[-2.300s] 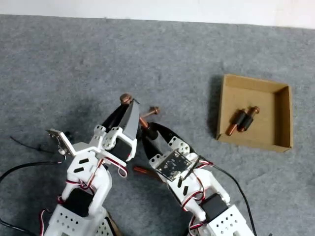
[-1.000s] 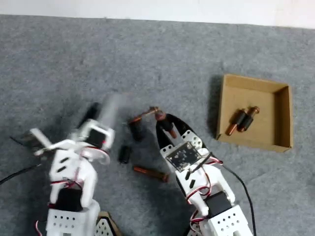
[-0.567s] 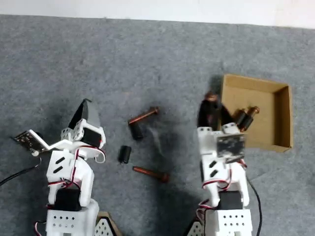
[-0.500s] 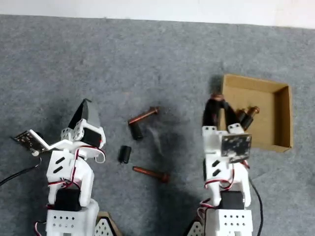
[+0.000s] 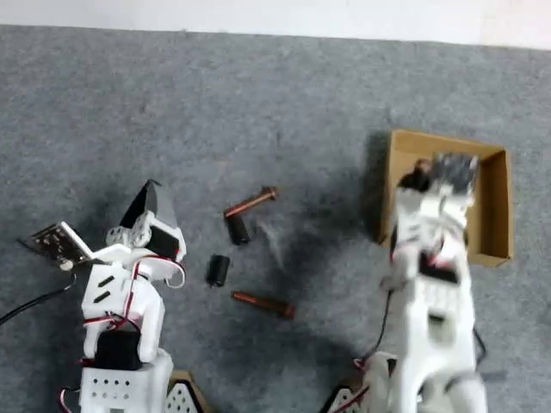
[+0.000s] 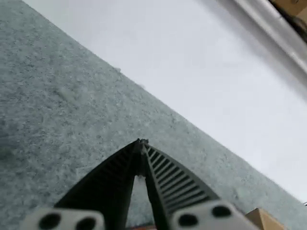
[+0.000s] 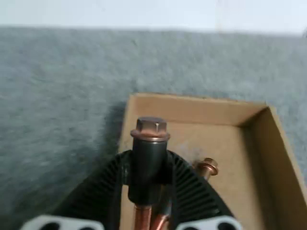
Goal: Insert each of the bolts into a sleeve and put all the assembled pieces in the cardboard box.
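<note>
**Right tool (image 7: 147, 165) clamped on an assembled piece above the open brown cardboard box (image 7: 192, 103)**

The assembled piece is a copper-coloured hex-head bolt (image 7: 151, 128) seated in a short black cylindrical sleeve (image 7: 145, 177). It looks rigid, small and dense, with a smooth round surface that is likely to roll. The bolt could slide out if tipped head-down, so the sleeve's barrel is the sound place to hold it. The right tool's jaws stand apart only by the sleeve's width and press on its sides, with the head up, over the left part of the box's inside. A second bolt head (image 7: 207, 166) lies inside the box. The left tool (image 6: 141, 143) has its tips pinched together on nothing, raised above the grey felt bench (image 5: 301, 103). On the bench lie two loose bolts (image 5: 251, 202) (image 5: 263, 303) and two loose sleeves (image 5: 237, 230) (image 5: 219, 269).
</note>
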You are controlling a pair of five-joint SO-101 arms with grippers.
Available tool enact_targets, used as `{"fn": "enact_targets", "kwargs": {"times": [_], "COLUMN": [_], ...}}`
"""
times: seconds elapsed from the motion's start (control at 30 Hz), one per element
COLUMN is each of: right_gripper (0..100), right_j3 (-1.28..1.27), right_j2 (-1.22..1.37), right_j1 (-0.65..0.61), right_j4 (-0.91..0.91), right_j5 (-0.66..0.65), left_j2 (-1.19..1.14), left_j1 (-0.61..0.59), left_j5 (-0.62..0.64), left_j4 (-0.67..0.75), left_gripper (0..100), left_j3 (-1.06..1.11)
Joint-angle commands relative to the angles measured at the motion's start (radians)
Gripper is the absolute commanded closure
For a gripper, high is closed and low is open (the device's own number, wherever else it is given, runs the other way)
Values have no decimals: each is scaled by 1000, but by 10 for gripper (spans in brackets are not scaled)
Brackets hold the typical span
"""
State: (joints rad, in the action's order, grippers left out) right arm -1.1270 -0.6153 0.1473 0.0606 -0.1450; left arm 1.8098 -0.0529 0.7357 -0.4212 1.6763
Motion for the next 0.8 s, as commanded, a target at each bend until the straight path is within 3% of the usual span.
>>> {"fn": "enact_targets", "kwargs": {"times": [0.0,0.37,0.6,0.77], "right_gripper": [993,985,763,754], "right_j3": [255,358,354,354], "right_j2": [229,386,383,378], "right_j1": [53,-4,-30,-41], "right_j4": [-18,134,134,157], "right_j5": [80,81,81,89], "left_j2": [8,8,8,8], "left_j1": [-10,-10,-10,-10], "left_j5": [-12,-12,-12,-12], "left_j4": [-11,-12,-14,-14], "left_gripper": [990,990,990,990], "left_j3": [19,19,19,19]}}
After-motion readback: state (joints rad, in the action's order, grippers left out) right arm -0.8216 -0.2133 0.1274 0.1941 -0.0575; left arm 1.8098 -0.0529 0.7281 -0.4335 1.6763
